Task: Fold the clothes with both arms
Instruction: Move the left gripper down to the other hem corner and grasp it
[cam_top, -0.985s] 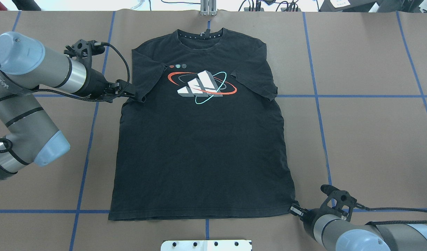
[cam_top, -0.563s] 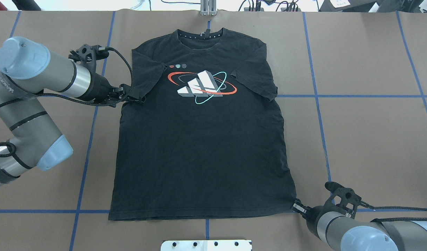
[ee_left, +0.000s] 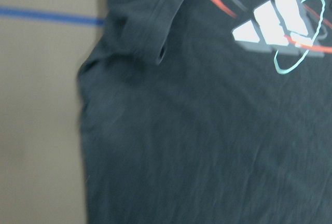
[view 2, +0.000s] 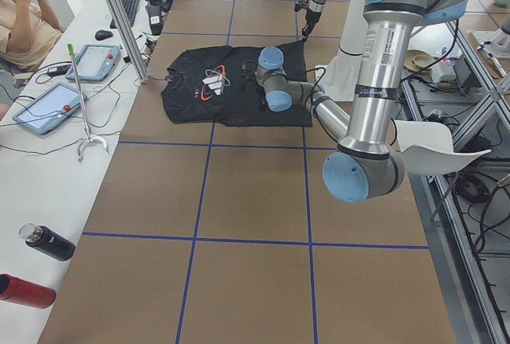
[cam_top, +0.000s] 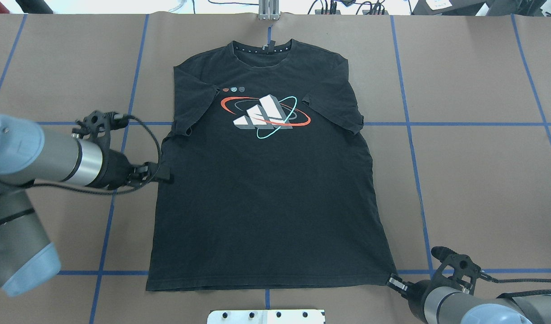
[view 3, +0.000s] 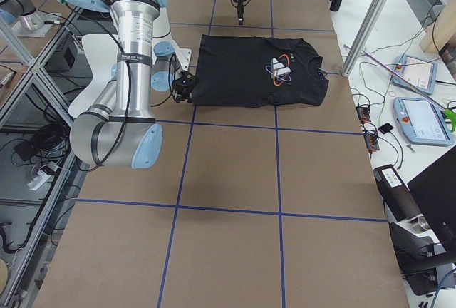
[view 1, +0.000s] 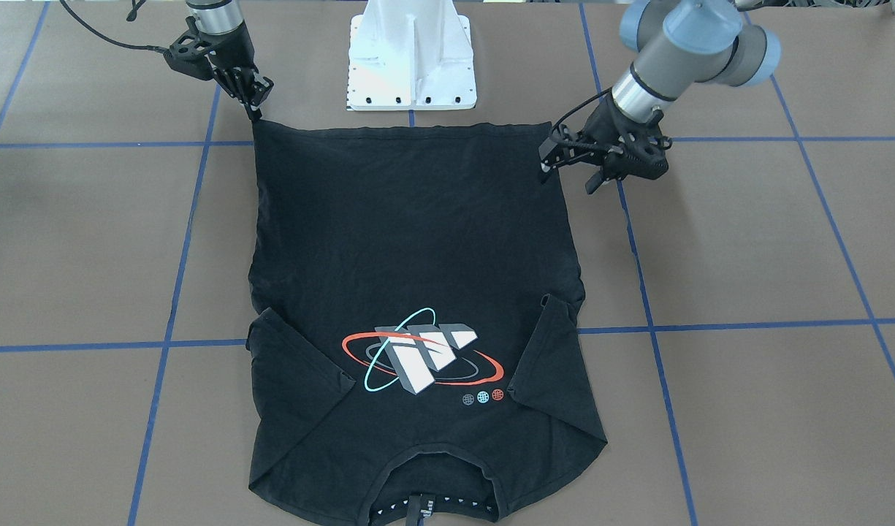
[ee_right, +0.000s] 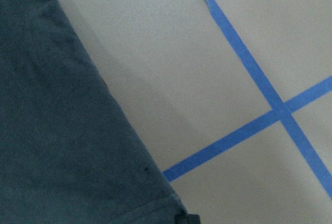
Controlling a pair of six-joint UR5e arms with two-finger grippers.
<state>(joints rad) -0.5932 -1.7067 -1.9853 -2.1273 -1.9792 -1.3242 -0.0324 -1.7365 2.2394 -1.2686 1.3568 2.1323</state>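
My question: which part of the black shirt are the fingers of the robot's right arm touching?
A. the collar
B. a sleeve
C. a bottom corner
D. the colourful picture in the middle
C: the right arm's fingers meet the t-shirt right at a corner of its bottom hem, at the end of the shirt nearest the robot.
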